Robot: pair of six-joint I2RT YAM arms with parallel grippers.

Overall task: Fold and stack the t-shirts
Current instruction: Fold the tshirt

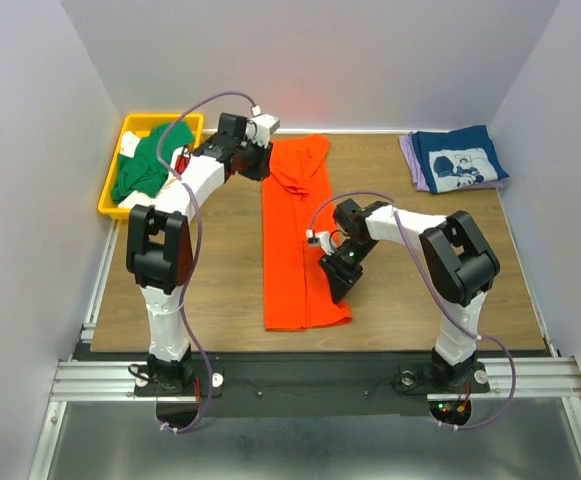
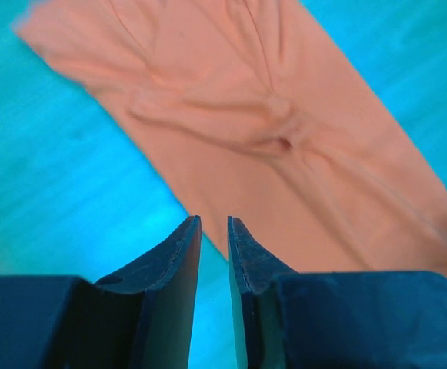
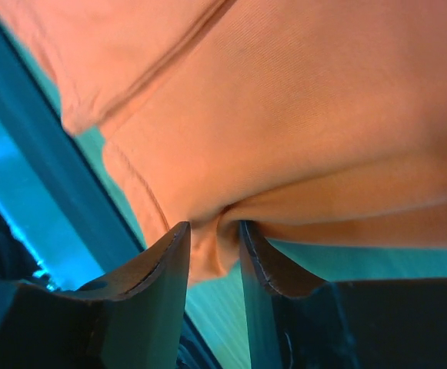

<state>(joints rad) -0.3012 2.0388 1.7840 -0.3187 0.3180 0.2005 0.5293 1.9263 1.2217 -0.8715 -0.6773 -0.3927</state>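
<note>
Right wrist view: the orange t-shirt (image 3: 300, 115), laid as a strip mid-bench (image 1: 220, 260), has its near right edge between the parted right gripper (image 3: 214, 234) fingers. The left gripper (image 2: 214, 224) fingers are narrowly parted and empty; a far-end grasp is judged necessary before crosswise folding.

1. Orange t-shirt (image 1: 295, 240): soft matt cloth, creased, with a stitched hem.
2. Table (image 1: 220, 270) beneath it: smooth wood grain with a faint sheen.
3. Bin (image 1: 110, 195), left of the orange t-shirt: hard yellow plastic, slightly glossy.
4. Navy t-shirt (image 1: 440, 145), right of it: matt cloth with a flat white print.
5. Fingers (image 3: 146, 284) of the right gripper (image 3: 212, 231), at the orange t-shirt's edge: dark matt plastic.
</note>
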